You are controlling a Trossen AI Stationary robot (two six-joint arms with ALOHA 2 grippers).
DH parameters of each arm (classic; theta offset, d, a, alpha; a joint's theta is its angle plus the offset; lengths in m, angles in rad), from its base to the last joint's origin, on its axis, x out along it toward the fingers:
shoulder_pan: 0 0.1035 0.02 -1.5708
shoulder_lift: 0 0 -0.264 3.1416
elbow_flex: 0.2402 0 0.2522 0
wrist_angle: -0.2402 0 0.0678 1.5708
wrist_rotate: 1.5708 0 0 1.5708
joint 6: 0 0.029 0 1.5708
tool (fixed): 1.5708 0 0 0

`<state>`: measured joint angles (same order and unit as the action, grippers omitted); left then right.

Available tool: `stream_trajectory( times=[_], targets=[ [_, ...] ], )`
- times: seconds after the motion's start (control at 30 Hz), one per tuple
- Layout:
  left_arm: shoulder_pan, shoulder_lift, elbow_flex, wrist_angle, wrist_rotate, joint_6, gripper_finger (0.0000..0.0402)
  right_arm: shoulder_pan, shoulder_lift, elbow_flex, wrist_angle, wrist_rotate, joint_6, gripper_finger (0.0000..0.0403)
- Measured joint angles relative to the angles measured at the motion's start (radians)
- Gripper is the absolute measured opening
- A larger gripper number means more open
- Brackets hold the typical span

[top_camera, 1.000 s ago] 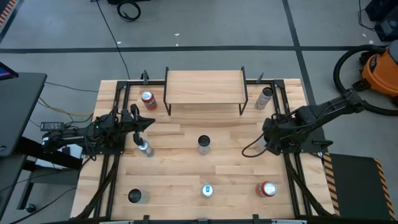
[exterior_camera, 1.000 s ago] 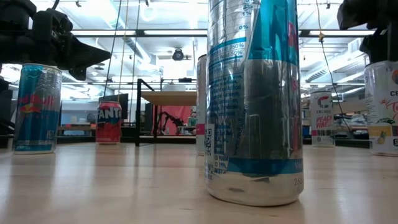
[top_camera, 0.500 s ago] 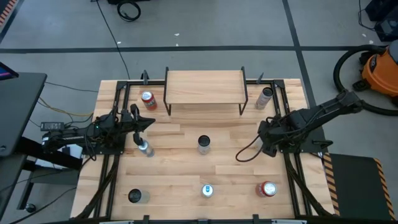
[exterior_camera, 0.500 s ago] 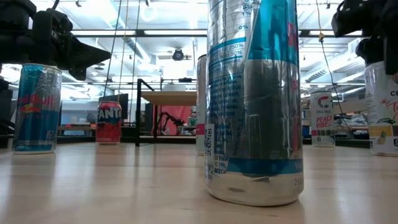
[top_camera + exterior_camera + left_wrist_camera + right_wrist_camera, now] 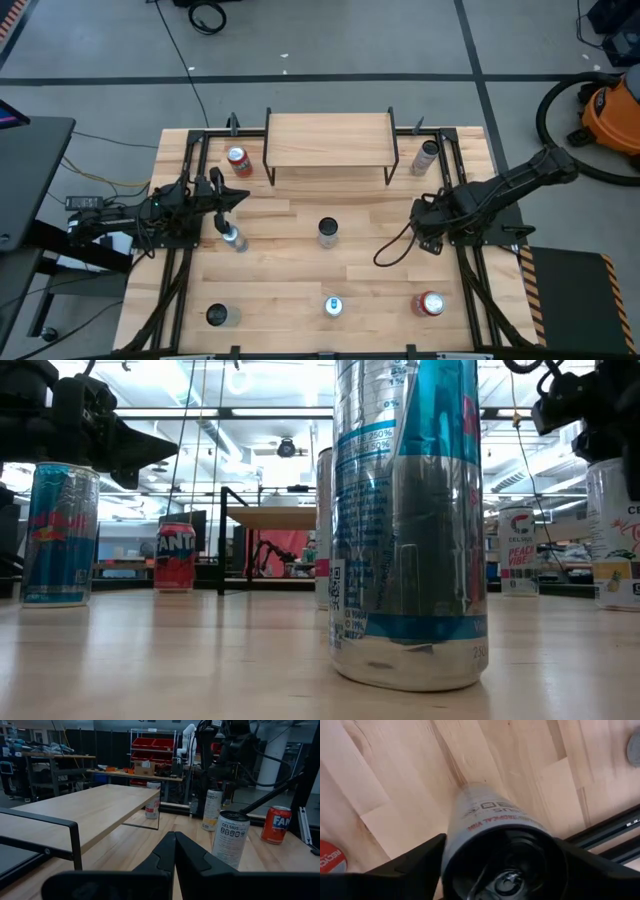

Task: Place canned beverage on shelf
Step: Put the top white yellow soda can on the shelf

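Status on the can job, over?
Left hand shut, parked at table's left. Right hand down around white can. Shelf holds no can yet. Grey can beside shelf's right end.

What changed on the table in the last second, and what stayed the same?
The right gripper slid a little toward the table's middle, and its fingers now sit on either side of a white can, closing in on it; a firm grip isn't certain. The left gripper stayed shut beside its can. The shelf remains empty, and the other cans didn't move.
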<state>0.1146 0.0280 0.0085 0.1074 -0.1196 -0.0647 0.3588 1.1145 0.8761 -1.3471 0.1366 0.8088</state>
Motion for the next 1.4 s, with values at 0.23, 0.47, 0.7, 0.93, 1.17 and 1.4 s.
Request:
stream_trajectory(
  times=[0.23,0.47,0.7,0.93,1.17,1.4],
  targets=[
    [0.000,0.000,0.000,0.000,0.000,0.000,0.0014,0.000,-0.003,0.000,0.006,-0.004,-0.007,0.0267],
    [0.000,0.000,0.000,0.000,0.000,0.005,0.0014,-0.006,-0.001,0.004,0.010,-0.012,-0.005,0.0267],
    [0.000,0.000,0.000,0.000,0.000,0.005,0.0014,-0.053,-0.001,0.038,0.086,-0.030,-0.019,0.0267],
    [0.000,0.000,0.000,0.000,0.000,0.001,0.0014,-0.120,-0.001,0.102,0.172,-0.032,-0.082,0.0267],
    [0.000,0.000,0.000,0.000,0.000,0.000,0.0014,-0.221,0.010,0.218,0.221,-0.022,-0.244,0.0267],
    [0.000,0.000,0.000,0.000,0.000,0.000,0.0014,-0.337,0.084,0.407,0.145,0.032,-0.448,0.0267]
  ],
)
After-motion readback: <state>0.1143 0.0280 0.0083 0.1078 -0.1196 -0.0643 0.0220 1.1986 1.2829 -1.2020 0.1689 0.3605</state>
